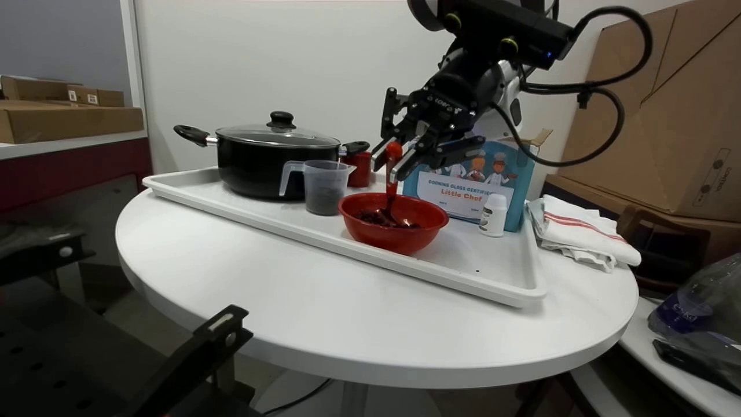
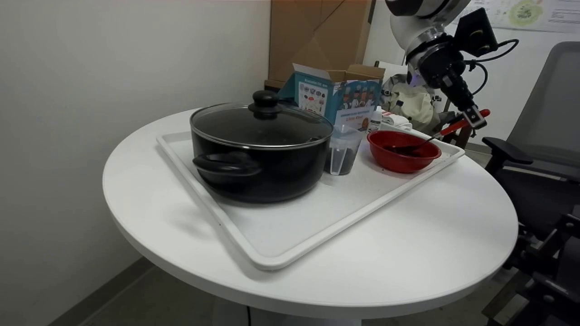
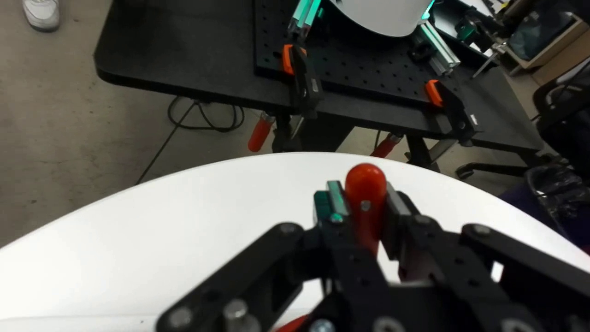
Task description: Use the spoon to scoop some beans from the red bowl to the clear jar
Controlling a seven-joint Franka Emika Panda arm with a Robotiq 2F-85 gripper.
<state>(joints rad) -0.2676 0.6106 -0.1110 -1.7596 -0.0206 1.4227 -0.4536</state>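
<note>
over on the white counter (image 1: 347, 324) i see a tray (image 2: 290, 222) bearing the black pot (image 1: 272, 168), the red bowl (image 1: 393, 236) and, between them, the clear jar (image 1: 325, 188); the jaws pinch the red spoon (image 2: 454, 127), tilted, its end among the bowl's beans (image 1: 372, 218).

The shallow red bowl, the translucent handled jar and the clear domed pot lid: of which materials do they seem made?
The shallow red bowl: probably glossy plastic, as its wall catches light; enamelled metal is possible.
The translucent handled jar: likely smooth plastic; its wall looks slightly milky.
The clear domed pot lid: apparently shiny glass, with visible reflections; the bright rim suggests metal.
</note>
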